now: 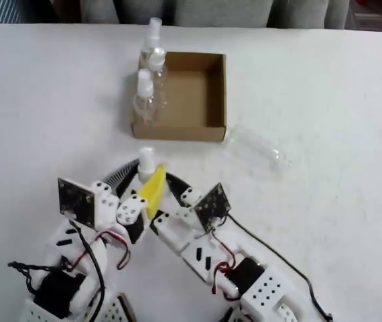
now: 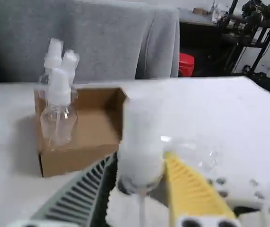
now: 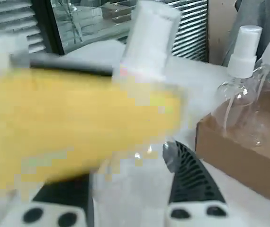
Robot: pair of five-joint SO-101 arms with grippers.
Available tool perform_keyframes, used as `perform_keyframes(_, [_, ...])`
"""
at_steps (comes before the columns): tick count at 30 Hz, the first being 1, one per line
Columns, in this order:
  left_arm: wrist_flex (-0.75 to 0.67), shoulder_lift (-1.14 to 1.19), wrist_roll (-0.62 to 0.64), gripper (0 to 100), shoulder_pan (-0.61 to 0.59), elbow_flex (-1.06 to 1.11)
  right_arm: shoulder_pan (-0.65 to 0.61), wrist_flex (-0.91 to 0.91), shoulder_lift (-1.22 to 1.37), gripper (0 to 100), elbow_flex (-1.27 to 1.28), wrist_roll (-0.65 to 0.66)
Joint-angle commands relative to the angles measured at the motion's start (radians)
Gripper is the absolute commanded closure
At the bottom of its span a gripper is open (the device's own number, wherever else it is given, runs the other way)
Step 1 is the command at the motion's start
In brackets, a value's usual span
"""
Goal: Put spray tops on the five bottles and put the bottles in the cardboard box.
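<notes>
The left arm's jaws, one grey and ribbed and one yellow, are clamped on a white spray top [image 1: 146,160], which they hold upright above the counter [image 1: 325,87] just short of the cardboard box's [image 1: 177,131] near wall. A thin dip tube [image 2: 140,213] hangs under it. The right arm's jaws sit close against the same spot, and I cannot tell whether they are apart or gripping anything. A bare bottle [image 1: 258,148] lies on its side just off the box's near corner, apart from both arms and with no top on it. Three capped bottles [image 1: 144,95] stand in a row along one side wall of the box, seemingly inside it. The step in hand looks like mating this top to a bottle. To do it well, keep the top plumb so the tube goes into the neck first, and have the other arm hold the bottle upright and still. Clear plastic this light will likely roll or skid under a sideways push, so press straight down and twist only once the threads have seated
</notes>
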Motion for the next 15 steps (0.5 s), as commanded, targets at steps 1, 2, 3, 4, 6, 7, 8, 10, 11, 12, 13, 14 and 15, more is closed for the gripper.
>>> perform_keyframes(1, [0.051,0.004,-0.006,71,0.013,0.035,0.041,-0.042,-0.012,98.2,-0.008,-0.012])
perform_keyframes(2, [0.054,0.004,-0.006,69,0.013,0.034,0.041,-0.042,-0.012,98.2,-0.008,-0.012])
perform_keyframes(3, [0.054,0.004,-0.006,68,0.013,0.032,0.041,-0.042,-0.012,98.2,-0.008,-0.012])
perform_keyframes(4, [0.054,0.004,-0.005,68,0.010,0.031,0.041,-0.042,-0.012,98.2,-0.008,-0.012])
perform_keyframes(6, [0.048,0.004,-0.005,68,-0.013,0.029,0.041,-0.042,-0.012,98.2,-0.008,-0.011])
perform_keyframes(7, [0.048,0.004,-0.005,68,-0.030,0.028,0.041,-0.042,-0.012,98.2,-0.008,-0.011])
perform_keyframes(8, [0.048,0.004,-0.005,68,-0.045,0.020,0.041,-0.042,-0.012,98.2,-0.008,-0.011])
perform_keyframes(10, [0.055,0.004,-0.005,68,-0.073,-0.008,0.041,-0.042,-0.012,98.2,-0.008,-0.011])
perform_keyframes(11, [0.057,0.004,-0.005,68,-0.082,-0.018,0.041,-0.042,-0.012,98.2,-0.008,-0.011])
perform_keyframes(12, [0.061,0.004,-0.005,68,-0.090,-0.026,0.041,-0.042,-0.012,98.2,-0.008,-0.011])
perform_keyframes(13, [0.072,0.004,-0.005,68,-0.091,-0.034,0.041,-0.042,-0.012,98.2,-0.008,-0.011])
perform_keyframes(14, [0.080,0.004,-0.005,68,-0.090,-0.043,0.041,-0.042,-0.012,98.2,-0.008,-0.011])
perform_keyframes(15, [0.083,0.004,-0.005,68,-0.090,-0.054,0.041,-0.042,-0.012,98.2,-0.008,-0.011])
